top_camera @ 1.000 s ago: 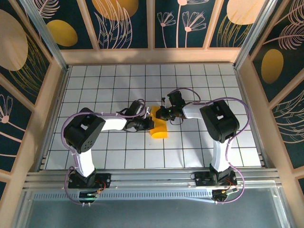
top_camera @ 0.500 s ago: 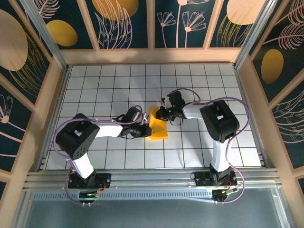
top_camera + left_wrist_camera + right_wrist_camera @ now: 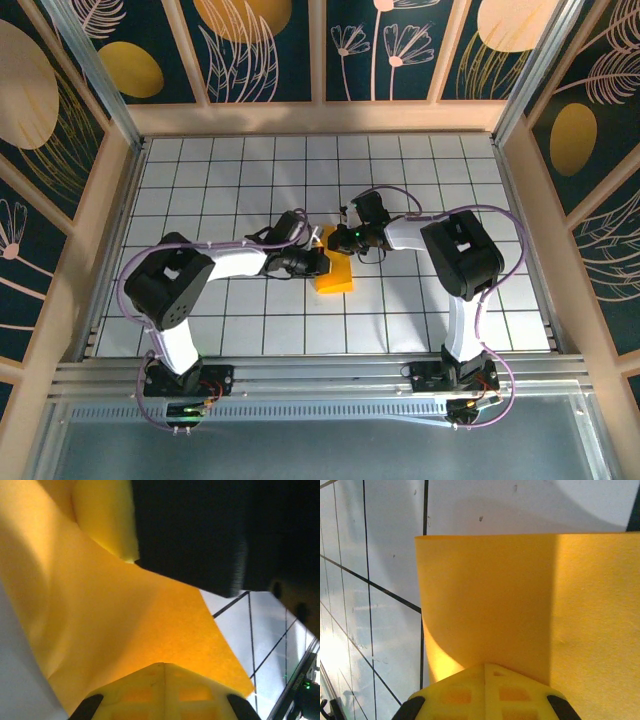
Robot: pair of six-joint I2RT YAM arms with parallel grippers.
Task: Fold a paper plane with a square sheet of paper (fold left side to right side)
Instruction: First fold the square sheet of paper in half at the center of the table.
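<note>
square sheet of paper (image 3: 336, 276): orange-yellow, curled over on itself, lying near the middle of the white tiled table (image 3: 250, 170).
left gripper (image 3: 318, 262): at the sheet's left edge, fingers together.
right gripper (image 3: 340, 240): at the sheet's right side, fingers together.

- Top external looks steeply down from high behind the near edge of the tiled table (image 3: 420, 320), covering all of it.
- Both wrist cameras face the square sheet of paper (image 3: 520, 605) from very close, the part shared with the overhead view.
</note>
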